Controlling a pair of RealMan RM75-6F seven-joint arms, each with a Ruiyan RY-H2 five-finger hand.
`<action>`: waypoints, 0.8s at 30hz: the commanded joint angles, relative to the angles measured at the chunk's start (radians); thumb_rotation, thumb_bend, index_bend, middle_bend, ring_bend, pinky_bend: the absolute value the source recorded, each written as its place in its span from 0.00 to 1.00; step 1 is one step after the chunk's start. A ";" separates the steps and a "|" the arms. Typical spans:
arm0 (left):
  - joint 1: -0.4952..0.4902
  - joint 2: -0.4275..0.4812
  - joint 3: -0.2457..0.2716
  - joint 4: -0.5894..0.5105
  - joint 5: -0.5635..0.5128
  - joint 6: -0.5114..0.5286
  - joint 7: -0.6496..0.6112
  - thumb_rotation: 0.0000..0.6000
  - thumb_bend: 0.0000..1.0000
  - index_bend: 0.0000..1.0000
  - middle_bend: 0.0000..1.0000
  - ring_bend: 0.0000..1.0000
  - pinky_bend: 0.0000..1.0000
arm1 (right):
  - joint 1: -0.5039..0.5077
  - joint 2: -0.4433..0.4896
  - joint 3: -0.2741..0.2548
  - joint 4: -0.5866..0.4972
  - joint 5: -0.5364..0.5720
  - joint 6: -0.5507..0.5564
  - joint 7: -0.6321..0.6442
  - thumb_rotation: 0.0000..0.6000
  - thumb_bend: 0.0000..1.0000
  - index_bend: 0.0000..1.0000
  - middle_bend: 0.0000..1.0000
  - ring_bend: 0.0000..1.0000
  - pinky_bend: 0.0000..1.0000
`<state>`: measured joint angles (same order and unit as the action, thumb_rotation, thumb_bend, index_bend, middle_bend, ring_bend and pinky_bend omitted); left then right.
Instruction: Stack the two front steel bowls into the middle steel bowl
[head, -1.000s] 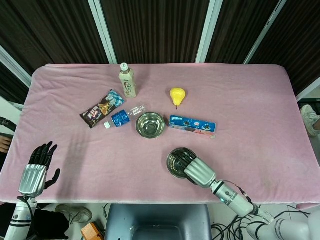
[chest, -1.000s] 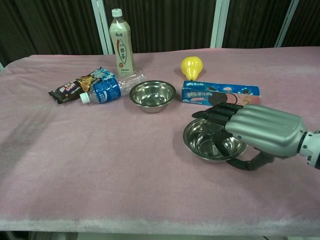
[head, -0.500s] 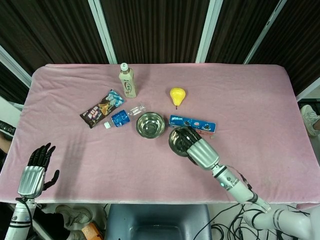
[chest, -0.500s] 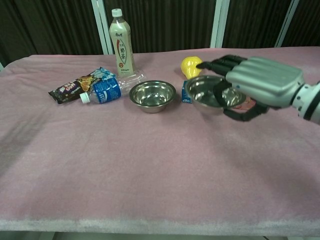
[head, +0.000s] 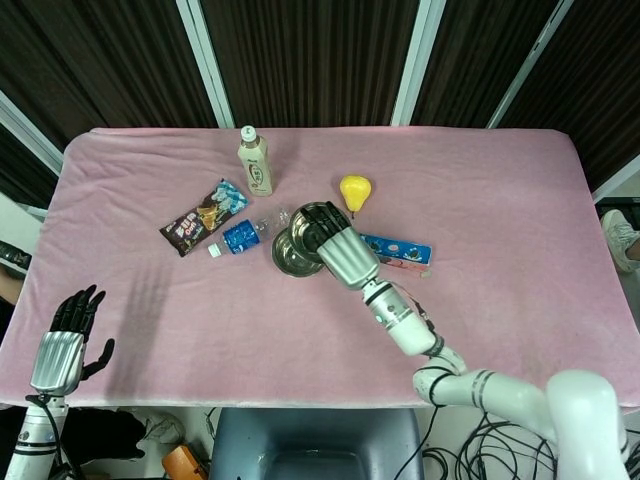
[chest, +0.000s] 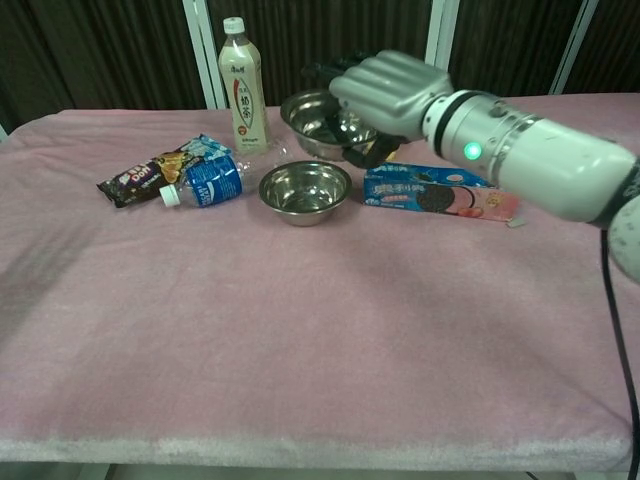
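My right hand (chest: 385, 90) (head: 338, 247) grips a steel bowl (chest: 312, 118) (head: 308, 214) by its rim and holds it in the air, above and just behind the middle steel bowl (chest: 304, 190) (head: 292, 258). That middle bowl rests upright on the pink cloth with nothing inside. My left hand (head: 62, 347) hangs off the front left edge of the table, fingers spread, holding nothing. The chest view does not show it.
A tall drink bottle (chest: 240, 87) stands behind the bowls. A lying water bottle (chest: 213, 178) and a snack packet (chest: 160, 170) are at left. A yellow pear (head: 354, 190) and a blue cookie box (chest: 440, 192) sit at right. The pink table (chest: 300, 340) fills the front.
My right hand lifted the bowl from the front of the table and carried it back and to the left, until it was over the middle bowl. The left hand sank slightly.
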<state>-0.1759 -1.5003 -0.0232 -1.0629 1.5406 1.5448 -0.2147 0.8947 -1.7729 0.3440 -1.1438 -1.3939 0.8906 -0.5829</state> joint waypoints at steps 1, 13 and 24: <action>0.001 0.003 -0.002 0.000 0.000 -0.001 -0.007 1.00 0.41 0.00 0.00 0.00 0.10 | 0.070 -0.120 0.002 0.135 0.068 -0.058 -0.048 1.00 0.55 0.74 0.07 0.00 0.00; 0.007 0.007 -0.004 -0.001 0.008 0.001 -0.017 1.00 0.41 0.00 0.00 0.00 0.10 | 0.100 -0.161 -0.011 0.176 0.158 -0.096 -0.020 1.00 0.40 0.23 0.02 0.00 0.00; 0.017 0.017 -0.001 -0.020 0.034 0.038 0.011 1.00 0.41 0.00 0.00 0.00 0.10 | -0.239 0.401 -0.256 -0.528 0.049 0.130 0.012 1.00 0.30 0.00 0.00 0.00 0.00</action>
<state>-0.1622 -1.4866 -0.0245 -1.0780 1.5695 1.5738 -0.2114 0.8498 -1.6480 0.2386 -1.3776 -1.2559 0.8617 -0.5920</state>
